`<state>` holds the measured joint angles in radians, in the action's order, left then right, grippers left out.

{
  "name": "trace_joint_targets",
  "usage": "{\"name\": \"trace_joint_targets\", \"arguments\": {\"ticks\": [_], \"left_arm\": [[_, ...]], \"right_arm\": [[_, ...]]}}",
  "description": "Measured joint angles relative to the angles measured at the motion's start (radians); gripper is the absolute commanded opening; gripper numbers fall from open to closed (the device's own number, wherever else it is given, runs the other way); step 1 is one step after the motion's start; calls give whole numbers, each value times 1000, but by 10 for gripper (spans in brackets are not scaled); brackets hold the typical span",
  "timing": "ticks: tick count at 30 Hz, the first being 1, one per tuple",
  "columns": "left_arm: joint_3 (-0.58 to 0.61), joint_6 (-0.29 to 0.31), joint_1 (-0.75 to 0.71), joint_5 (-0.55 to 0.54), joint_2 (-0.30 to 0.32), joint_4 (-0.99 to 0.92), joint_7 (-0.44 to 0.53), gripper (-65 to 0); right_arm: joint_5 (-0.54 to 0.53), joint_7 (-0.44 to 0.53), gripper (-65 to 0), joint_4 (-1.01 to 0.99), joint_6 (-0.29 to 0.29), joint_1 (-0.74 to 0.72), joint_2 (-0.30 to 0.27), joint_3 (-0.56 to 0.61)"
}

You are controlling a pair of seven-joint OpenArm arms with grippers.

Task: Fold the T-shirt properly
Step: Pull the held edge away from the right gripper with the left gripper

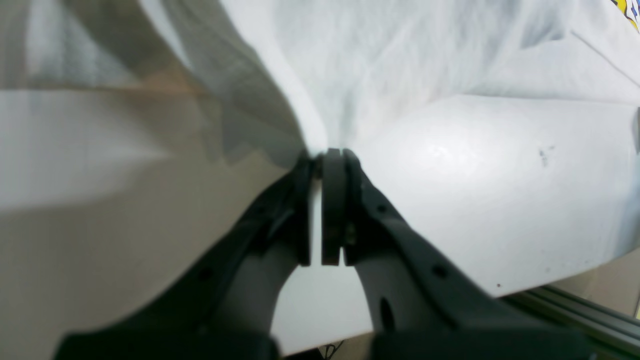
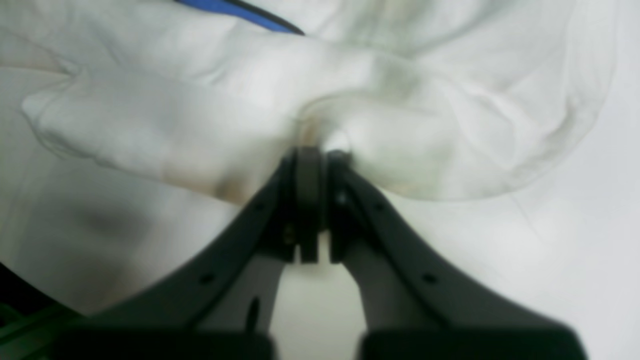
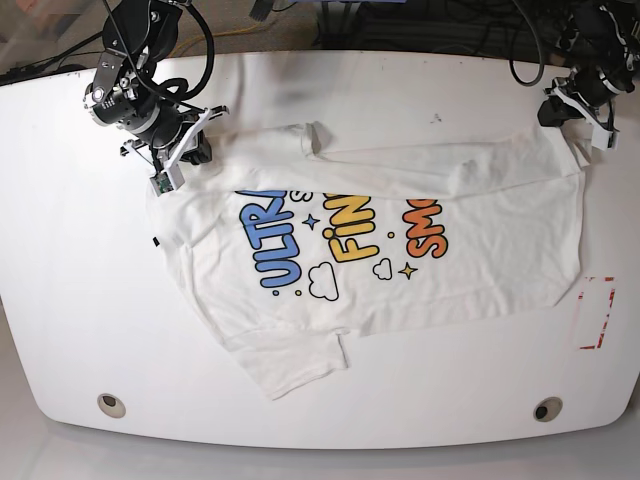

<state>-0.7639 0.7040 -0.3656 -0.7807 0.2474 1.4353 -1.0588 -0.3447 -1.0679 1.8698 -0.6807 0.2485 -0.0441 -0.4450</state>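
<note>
Pinching T-shirt edges, both pincers, near table rim.

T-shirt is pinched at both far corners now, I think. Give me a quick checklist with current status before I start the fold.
1. Left gripper shut on the T-shirt: ok, jaws closed with white cloth bunched at the tips.
2. Right gripper shut on the T-shirt: ok, fabric gathered between closed jaws.
3. Single layer only in each pinch: cannot tell, cloth is bunched and blurred at both tips.
4. Shirt lying flat: not ok, the far edge is folded over the top of the print and the near sleeve is creased.
5. Whole shirt on the table: not ok, the far edge is held up by both grippers.
</note>
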Motion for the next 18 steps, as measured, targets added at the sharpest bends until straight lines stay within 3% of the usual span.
{"name": "trace_joint_targets", "arguments": {"ticks": [5, 10, 18], "left_arm": [[0, 0, -3, 10, 0, 18, -3, -650], [0, -5, -27, 135, 0, 124, -30, -650], [-7, -7, -97, 218, -3, 315, -21, -650]], "right_arm": [[0, 0, -650, 2, 0, 3, 0, 0], [0, 0, -650, 3, 0, 23, 0, 0], [-8, -3, -650, 62, 0, 58, 2, -1]]}}
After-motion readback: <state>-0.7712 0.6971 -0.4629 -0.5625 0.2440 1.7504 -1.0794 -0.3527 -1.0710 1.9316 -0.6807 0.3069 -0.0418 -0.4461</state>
